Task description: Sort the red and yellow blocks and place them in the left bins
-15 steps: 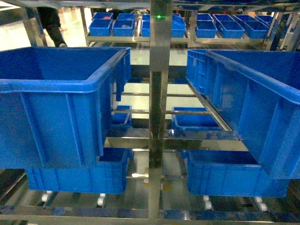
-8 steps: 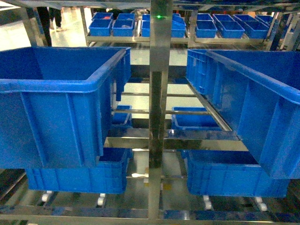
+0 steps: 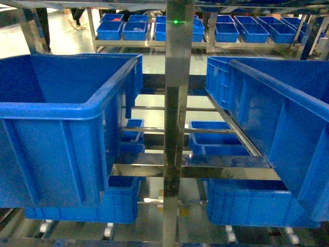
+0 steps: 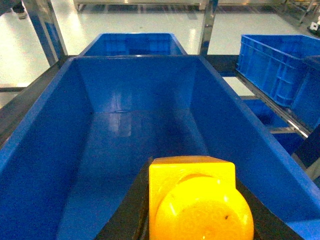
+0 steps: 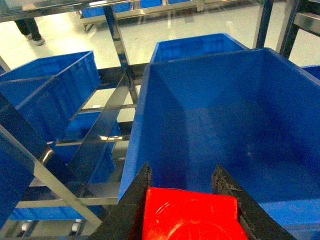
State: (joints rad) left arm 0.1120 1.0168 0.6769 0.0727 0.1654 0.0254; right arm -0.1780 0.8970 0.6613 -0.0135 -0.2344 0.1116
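On the far left of the head view, a big deep blue crate (image 3: pixel 61 118) is parked on the steel rack, thick rolled rim, nothing seen lying in the part of it that shows. In the left wrist view the same kind of crate (image 4: pixel 45 150) is looked into from above, smooth floor bare, and the yellow block (image 4: pixel 197 200) is held right at the bottom edge of the picture, above the near end of that crate. It's clamped by the left gripper (image 4: pixel 192 210): the dark fingers are pressed against both sides of the block, so it's closed onto it about as wide as the block itself. A second blue crate (image 4: pixel 132 44) is seen just behind the first one.

In the middle, a shiny metal upright post (image 3: pixel 177 103) with a small green light (image 3: pixel 176 21) is planted between the two sides, with smaller blue trays (image 3: pixel 218 138) on the lower shelves behind it and more crates underneath.

On the right, another large blue crate (image 3: pixel 277 123) is seen tilted toward the camera. From the right wrist view its inside (image 5: pixel 240 125) is shown bare too, and the red block (image 5: pixel 192 215) is gripped over its near rim. The right gripper (image 5: pixel 187 210) is closed on it, black fingers (image 5: pixel 132 205) snug on either side. Neither arm is caught in the head view.
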